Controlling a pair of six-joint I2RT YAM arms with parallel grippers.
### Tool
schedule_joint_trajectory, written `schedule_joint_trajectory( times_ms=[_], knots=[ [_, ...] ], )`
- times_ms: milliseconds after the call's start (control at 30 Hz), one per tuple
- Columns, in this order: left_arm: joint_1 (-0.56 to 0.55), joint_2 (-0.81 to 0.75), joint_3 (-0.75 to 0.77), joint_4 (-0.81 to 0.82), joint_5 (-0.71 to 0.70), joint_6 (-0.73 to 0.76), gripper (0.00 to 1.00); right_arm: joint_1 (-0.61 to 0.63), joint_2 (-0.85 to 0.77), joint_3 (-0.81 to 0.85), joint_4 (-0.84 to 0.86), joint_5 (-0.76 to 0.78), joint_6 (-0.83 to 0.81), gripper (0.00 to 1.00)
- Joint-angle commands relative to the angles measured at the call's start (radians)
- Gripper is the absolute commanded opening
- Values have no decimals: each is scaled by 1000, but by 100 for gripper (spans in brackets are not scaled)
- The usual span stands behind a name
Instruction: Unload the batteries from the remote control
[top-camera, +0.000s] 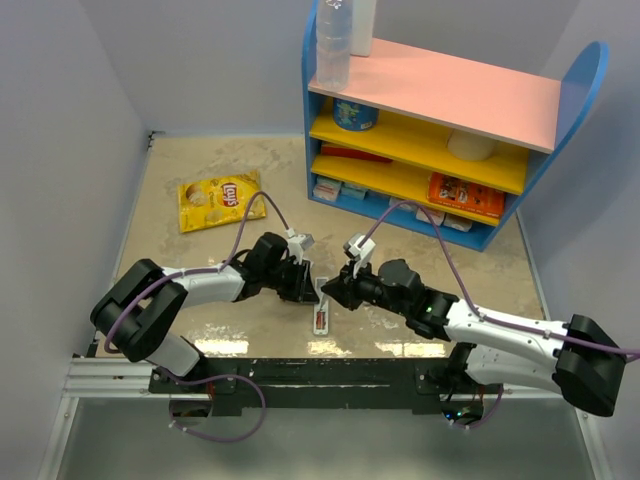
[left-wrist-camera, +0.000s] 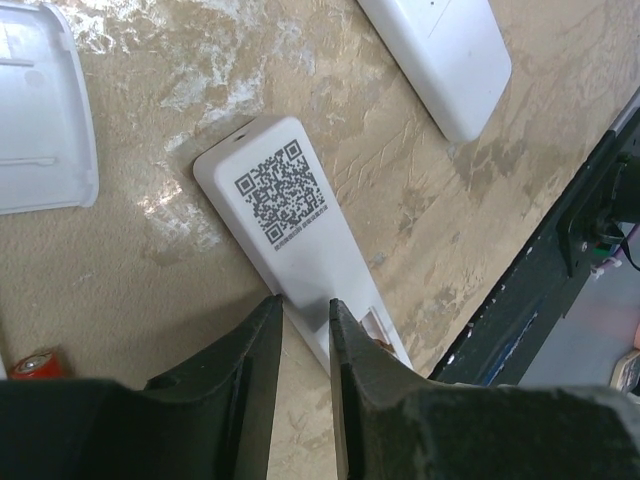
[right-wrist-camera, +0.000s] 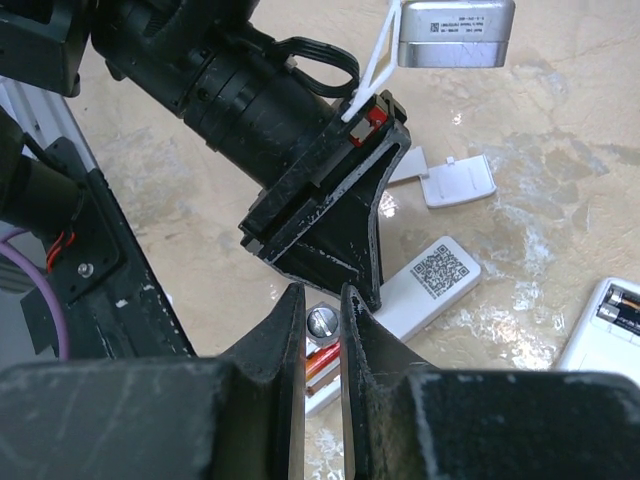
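Observation:
The remote control (top-camera: 321, 312) lies back up on the table, its QR label (left-wrist-camera: 285, 215) facing me; it also shows in the right wrist view (right-wrist-camera: 440, 275). My left gripper (left-wrist-camera: 304, 312) is part open, its tips resting on the remote beside the open battery slot. My right gripper (right-wrist-camera: 322, 300) is nearly shut, its tips well above the slot from the other side. A red-orange battery (right-wrist-camera: 322, 358) lies in the slot across the gap; its end shows in the left wrist view (left-wrist-camera: 381, 337). Another battery (left-wrist-camera: 35, 365) lies loose on the table.
A flat white cover piece (right-wrist-camera: 455, 180) lies beyond the remote. A wider white device (left-wrist-camera: 440, 55) lies nearby with dark batteries in it (right-wrist-camera: 605, 335). A yellow chips bag (top-camera: 220, 200) and a coloured shelf (top-camera: 440, 130) stand farther back. The black base rail (top-camera: 300, 375) runs along the near edge.

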Motion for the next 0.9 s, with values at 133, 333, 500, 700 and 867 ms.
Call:
schedule_joint_trajectory(
  times_ms=[133,333,500,700,867],
  knots=[
    [-9,9,-17,45,8,-12,30,61,66,8,-3,10,-141,0],
    [-9,18,-17,43,3,-18,29,159,137,66,-98,140,-182,0],
    [-9,15,-14,28,-9,-12,29,191,155,85,-166,211,-185,0],
    [-12,7,-7,12,-15,-10,29,219,244,165,-224,228,-162,0],
    [-10,10,-4,8,-20,-10,29,219,179,48,-146,285,-50,0]
  ],
)
